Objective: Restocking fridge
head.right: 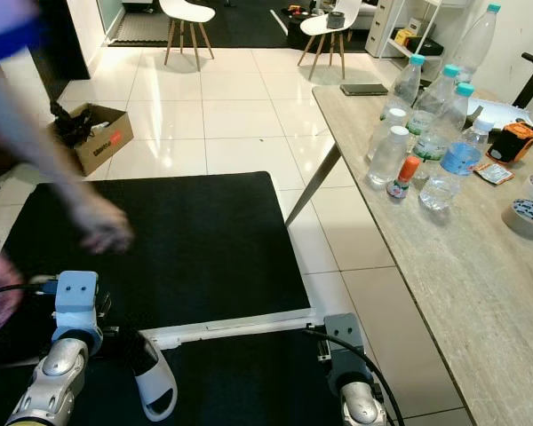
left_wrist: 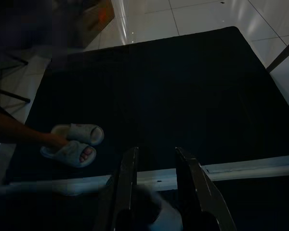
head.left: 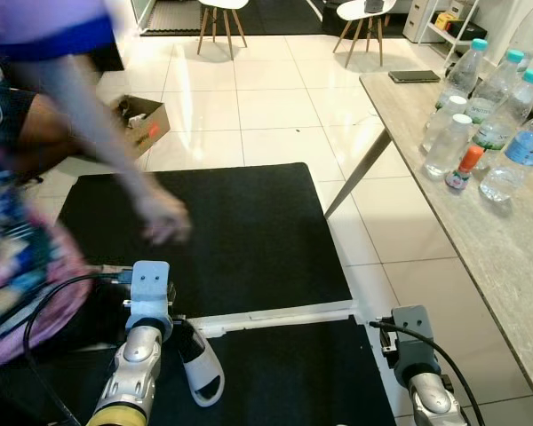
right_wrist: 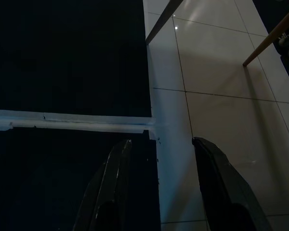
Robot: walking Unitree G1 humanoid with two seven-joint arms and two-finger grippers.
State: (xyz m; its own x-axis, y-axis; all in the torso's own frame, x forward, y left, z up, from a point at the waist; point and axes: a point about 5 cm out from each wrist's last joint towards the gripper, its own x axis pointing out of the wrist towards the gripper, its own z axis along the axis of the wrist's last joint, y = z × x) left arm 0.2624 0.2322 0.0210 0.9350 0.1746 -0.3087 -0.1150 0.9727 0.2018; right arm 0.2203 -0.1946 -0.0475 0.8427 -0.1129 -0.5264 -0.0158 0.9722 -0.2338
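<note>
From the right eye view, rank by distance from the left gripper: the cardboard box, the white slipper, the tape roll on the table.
Measured from the left gripper, low on the robot's left:
1. white slipper, right beside it on the black mat.
2. cardboard box, ahead on the tiles, left side.
3. tape roll, far right, on the table.

A person's arm (head.left: 98, 151) reaches across my left; a slipper (head.left: 201, 371) lies beside my left arm. Bottles (head.right: 407, 133) crowd the table (head.right: 480, 293) on my right. Black mat (head.left: 222, 231) ahead lies open.

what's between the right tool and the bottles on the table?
Bare stretch: white floor tile, then the table edge and empty tabletop up to the bottles, per the right eye view. The right tool hangs open over the mat edge.
</note>
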